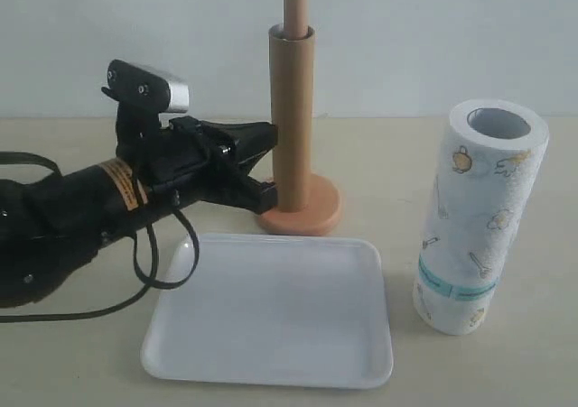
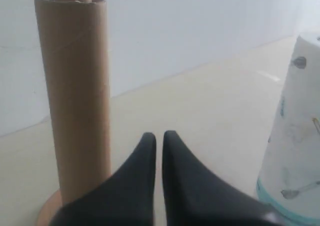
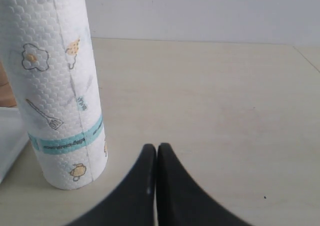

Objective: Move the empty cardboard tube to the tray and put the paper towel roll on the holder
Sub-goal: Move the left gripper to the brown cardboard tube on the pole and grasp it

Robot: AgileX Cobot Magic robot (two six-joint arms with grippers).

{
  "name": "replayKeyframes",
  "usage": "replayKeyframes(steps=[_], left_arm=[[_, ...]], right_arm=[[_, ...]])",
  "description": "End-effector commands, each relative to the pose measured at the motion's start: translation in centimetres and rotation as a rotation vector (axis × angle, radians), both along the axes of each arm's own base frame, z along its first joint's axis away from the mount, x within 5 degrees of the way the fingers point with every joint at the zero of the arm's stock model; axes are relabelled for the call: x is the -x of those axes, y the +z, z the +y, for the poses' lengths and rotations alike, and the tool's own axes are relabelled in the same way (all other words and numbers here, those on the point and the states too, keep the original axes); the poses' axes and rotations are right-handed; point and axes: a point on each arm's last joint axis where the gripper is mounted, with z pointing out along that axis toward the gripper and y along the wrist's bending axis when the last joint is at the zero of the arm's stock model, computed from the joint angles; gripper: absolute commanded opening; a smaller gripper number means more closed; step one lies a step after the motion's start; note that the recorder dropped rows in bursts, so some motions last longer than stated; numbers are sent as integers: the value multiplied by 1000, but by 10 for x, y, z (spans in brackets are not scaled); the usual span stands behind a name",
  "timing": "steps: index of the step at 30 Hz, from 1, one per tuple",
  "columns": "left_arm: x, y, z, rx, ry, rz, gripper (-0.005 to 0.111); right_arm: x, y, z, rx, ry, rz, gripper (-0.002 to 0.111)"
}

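Exterior view. Item one: the empty cardboard tube (image 1: 292,118), upright, sleeved over the pole of the holder (image 1: 312,217), its foot on the round disc base and the pole's rounded top poking out above it. Item two: the tray (image 1: 271,375), flat on the table (image 1: 506,371), just in front of the holder's base. Item three: the paper towel roll (image 1: 479,217), standing on end to the right of the tray, near its edge but apart from it. Item four: the left gripper (image 1: 264,189), raised beside the middle of the tube; I cannot tell whether it touches.

Left wrist view. The left gripper's (image 2: 159,136) fingers are drawn nearly together, a thin slit between them, nothing held. The tube (image 2: 75,95) stands close by and the roll (image 2: 295,136) farther off.

Right wrist view. The right gripper's (image 3: 154,148) fingers are pressed together, gripping nothing, above bare table. The roll (image 3: 57,85) stands near, teal band low, with a corner of the tray (image 3: 7,141) beside it.
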Motion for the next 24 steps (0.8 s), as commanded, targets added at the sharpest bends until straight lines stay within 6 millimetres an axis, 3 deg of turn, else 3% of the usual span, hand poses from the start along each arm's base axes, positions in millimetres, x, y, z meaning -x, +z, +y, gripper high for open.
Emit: replayKeyframes(steps=[1, 6, 8, 12, 16, 21, 24], left_arm=[[-8, -19, 2, 37, 81, 3, 4], [-14, -30, -2, -7, 73, 15, 4], [-19, -33, -3, -54, 100, 93, 10], [-25, -32, -6, -55, 120, 164, 36], [-31, -22, -10, -15, 111, 113, 72], [-31, -23, -11, -12, 110, 110, 78], [-33, -29, -14, -54, 82, -8, 78]], right_arm=[[0, 1, 0, 2, 3, -9, 0], [0, 1, 0, 2, 3, -9, 0], [0, 1, 0, 2, 3, -9, 0], [0, 1, 0, 2, 3, -9, 0], [0, 1, 0, 2, 3, -9, 0], [0, 1, 0, 2, 3, -9, 0], [0, 1, 0, 2, 3, -9, 0]])
